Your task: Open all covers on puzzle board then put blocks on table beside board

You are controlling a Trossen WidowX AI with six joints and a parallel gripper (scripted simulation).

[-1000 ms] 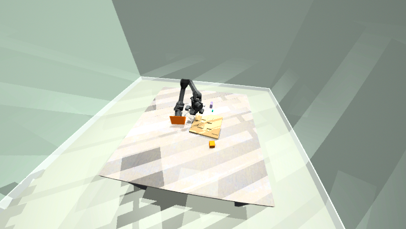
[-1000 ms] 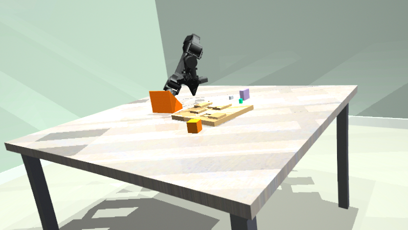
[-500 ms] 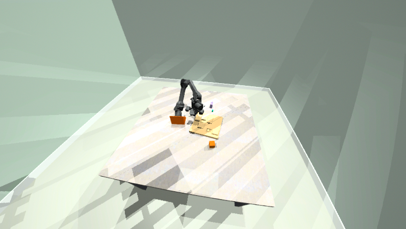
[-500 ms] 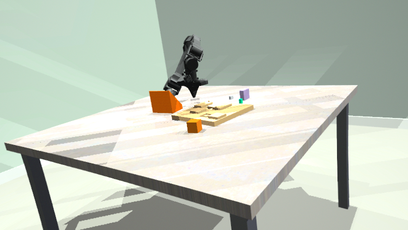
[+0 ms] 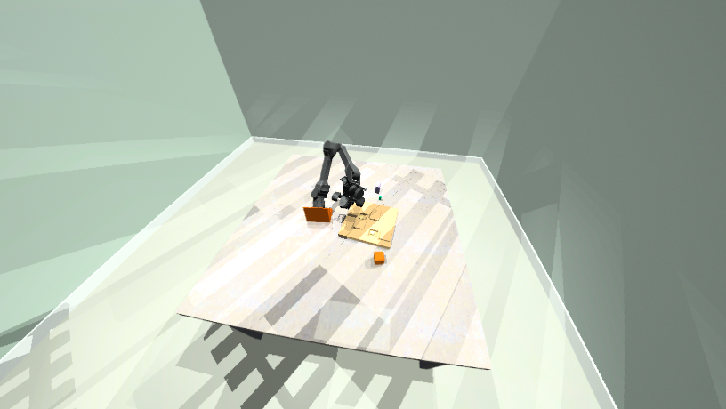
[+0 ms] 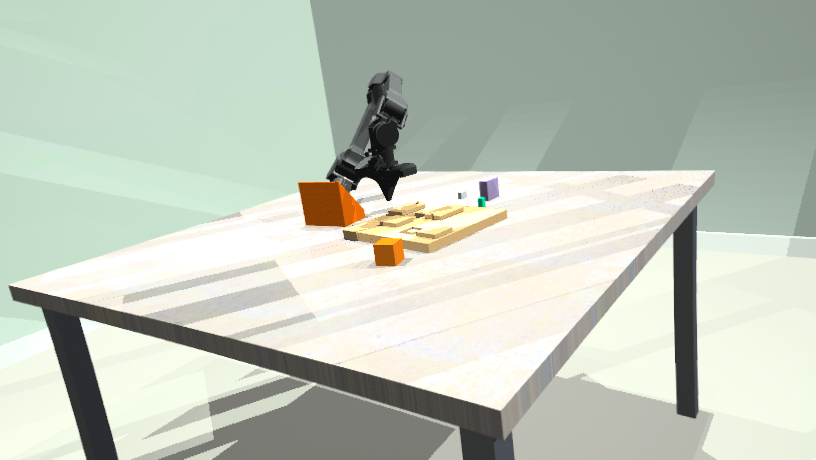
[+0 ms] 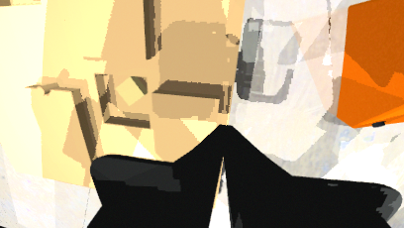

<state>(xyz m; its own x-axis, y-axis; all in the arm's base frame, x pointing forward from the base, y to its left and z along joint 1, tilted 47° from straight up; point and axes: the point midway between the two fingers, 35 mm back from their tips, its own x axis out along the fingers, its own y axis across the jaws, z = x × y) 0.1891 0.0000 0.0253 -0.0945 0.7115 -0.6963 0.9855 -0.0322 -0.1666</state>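
The pale wooden puzzle board (image 5: 389,218) (image 6: 480,214) (image 7: 64,45) lies flat on the table. Several raised wooden covers stand on it, among them a front cover (image 6: 434,232), a middle cover (image 6: 396,221) and a back cover (image 6: 447,212). A square well (image 5: 374,232) (image 6: 412,230) shows uncovered beside the front cover. The wrist view shows another square opening (image 7: 128,122); whether a block is in it is unclear. My gripper (image 6: 389,197) (image 7: 225,131) is shut and empty, above the board's back left side. A small green block (image 5: 379,197) (image 6: 481,201) and a small grey block (image 6: 462,195) rest behind the board.
An orange wedge (image 5: 317,214) (image 6: 322,204) (image 7: 376,45) stands left of the board, by the arm's base. An orange cube (image 5: 379,258) (image 6: 388,252) stands in front of the board. A purple block (image 5: 377,188) (image 6: 489,188) stands behind it. Striped shadows cross the scene.
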